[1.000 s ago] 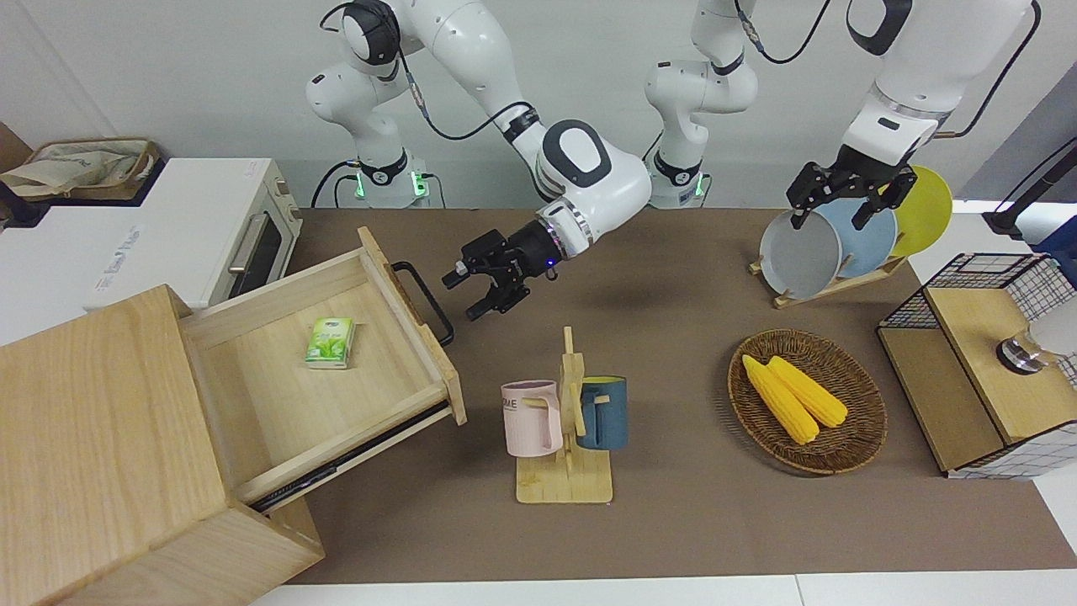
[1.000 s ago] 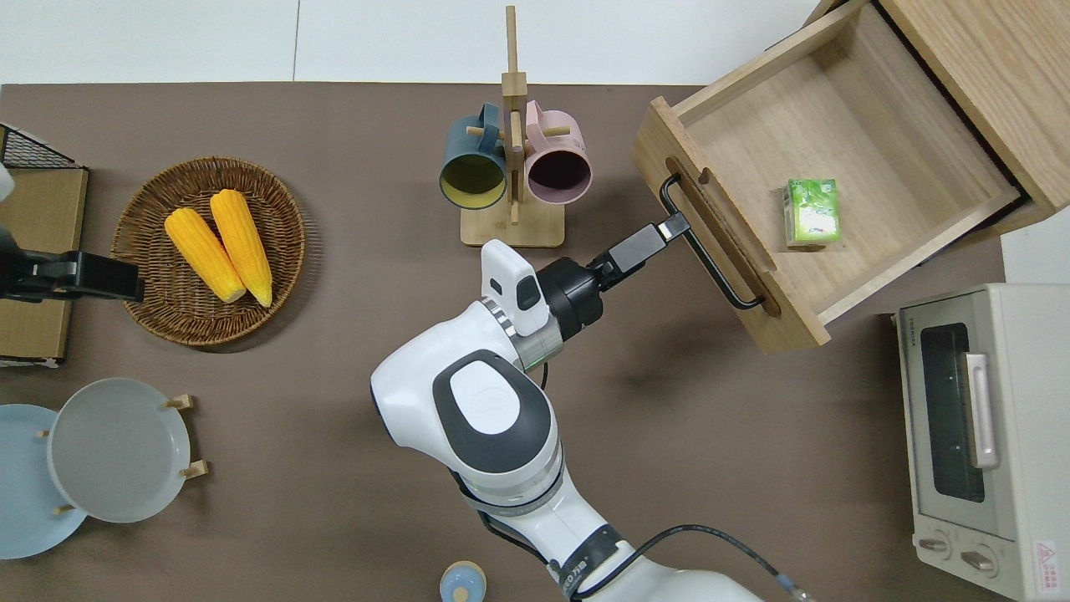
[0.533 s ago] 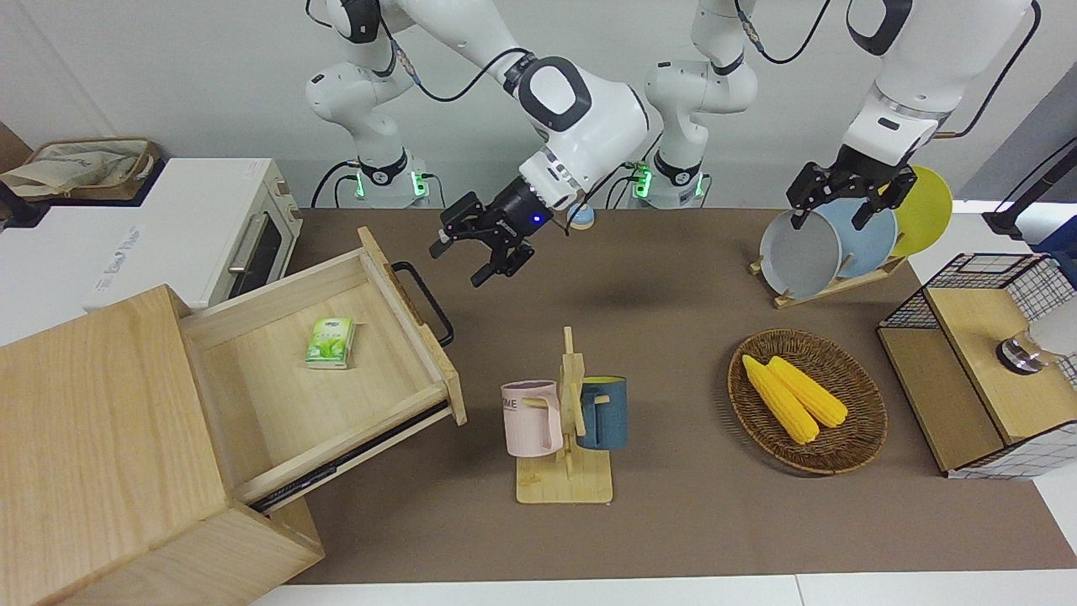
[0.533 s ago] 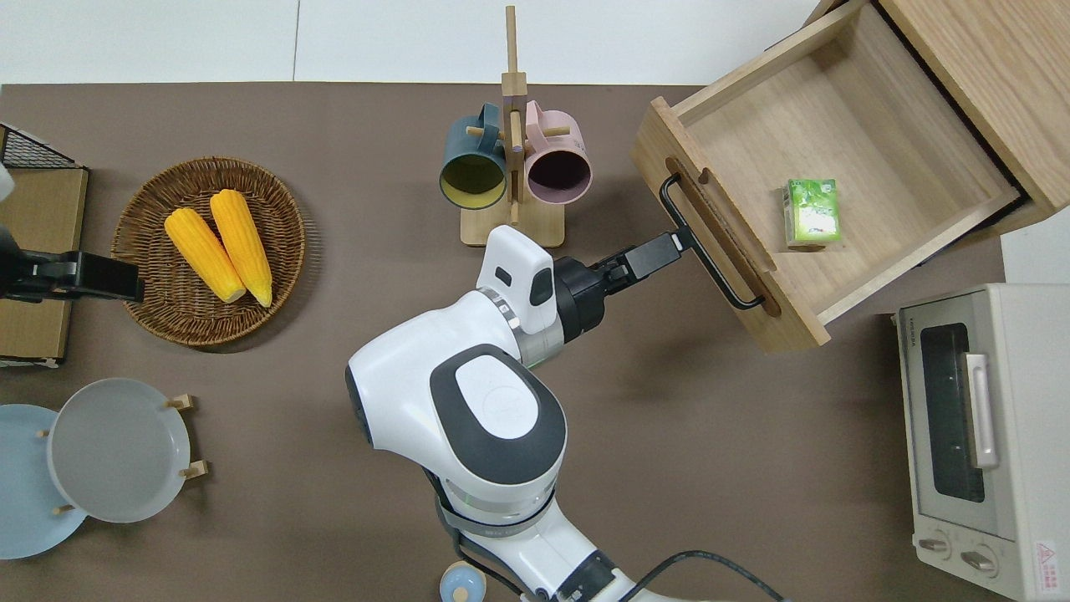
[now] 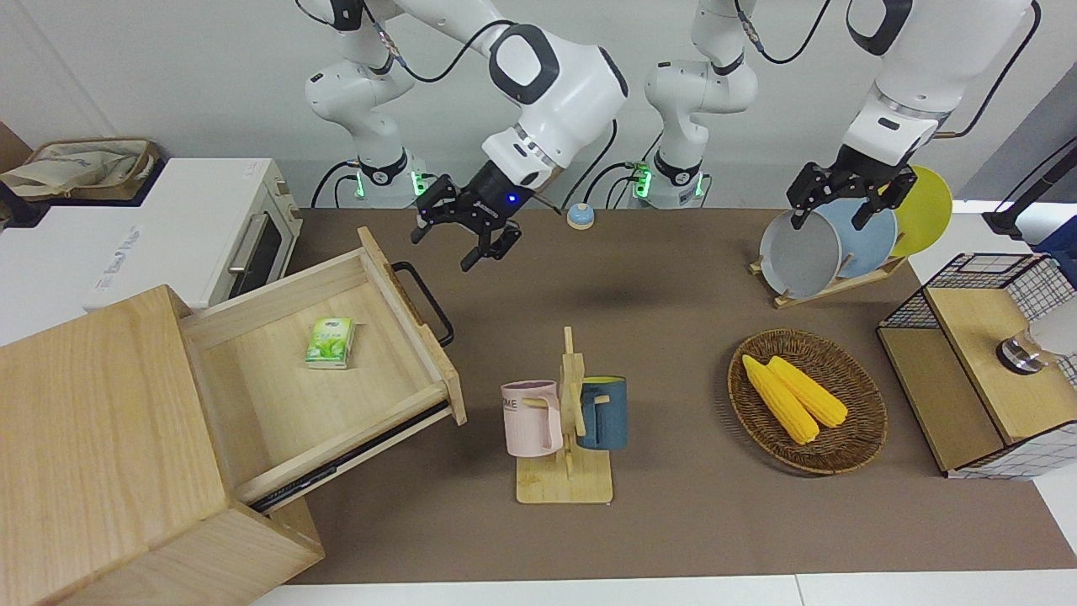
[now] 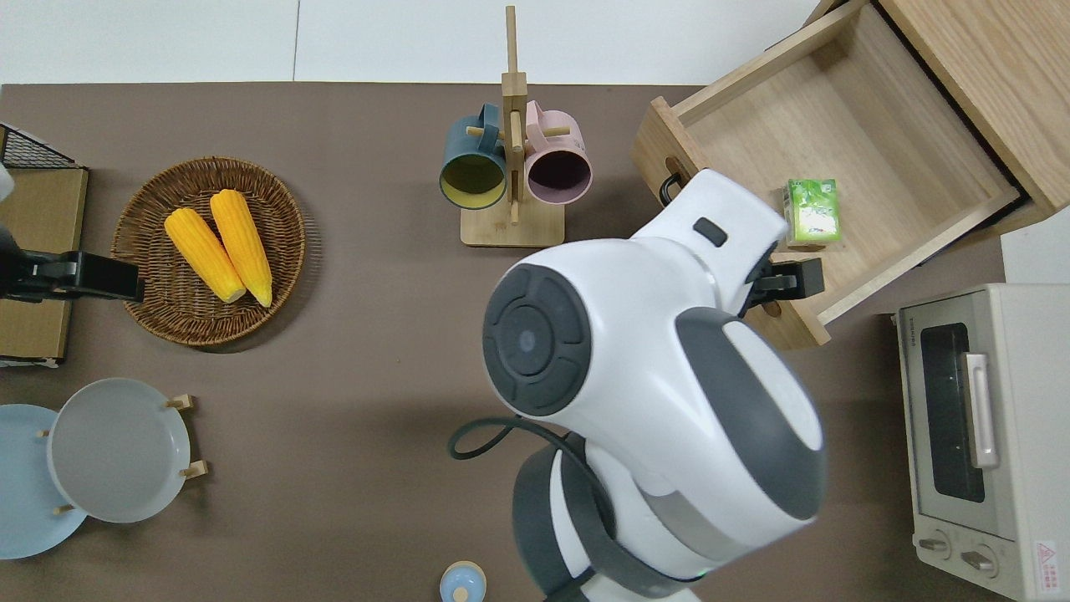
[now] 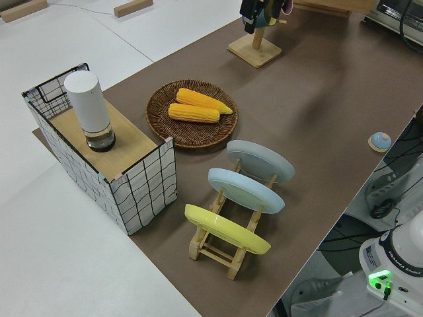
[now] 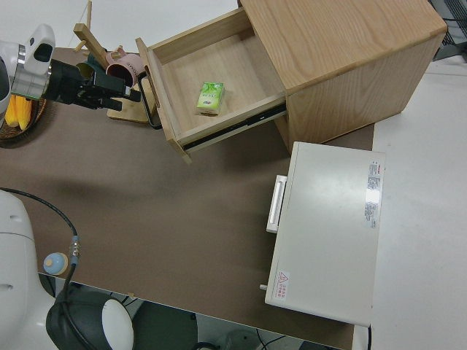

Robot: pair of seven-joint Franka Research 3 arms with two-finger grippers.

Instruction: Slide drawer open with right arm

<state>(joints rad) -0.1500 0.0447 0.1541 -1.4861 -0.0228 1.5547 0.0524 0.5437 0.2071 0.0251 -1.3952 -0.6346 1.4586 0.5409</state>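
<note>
The light-wood drawer (image 5: 336, 404) stands pulled far out of the big pale wooden box (image 5: 92, 438). A green packet (image 5: 330, 342) lies in it. Its black loop handle (image 5: 429, 307) is free. My right gripper (image 5: 458, 242) is open and empty, raised in the air, apart from the handle. In the overhead view the right arm's elbow hides most of the handle, and the gripper (image 6: 798, 280) shows over the drawer front's end nearer the robots. In the right side view the gripper (image 8: 130, 91) points at the drawer (image 8: 241, 80). The left arm is parked, its gripper (image 5: 833, 210) open.
A white toaster oven (image 5: 210, 227) stands beside the box, nearer the robots. A mug rack (image 5: 568, 421) with two mugs stands mid-table. A wicker basket (image 5: 850, 446) with corn, a plate rack (image 5: 841, 240) and a wire-mesh rack (image 5: 976, 362) are toward the left arm's end. A small blue bell (image 5: 578, 215) sits near the robots.
My right gripper has drawn away from the handle, risen and swung toward the robots, still open. The arm's elbow now covers the handle from above. The drawer has not moved.
</note>
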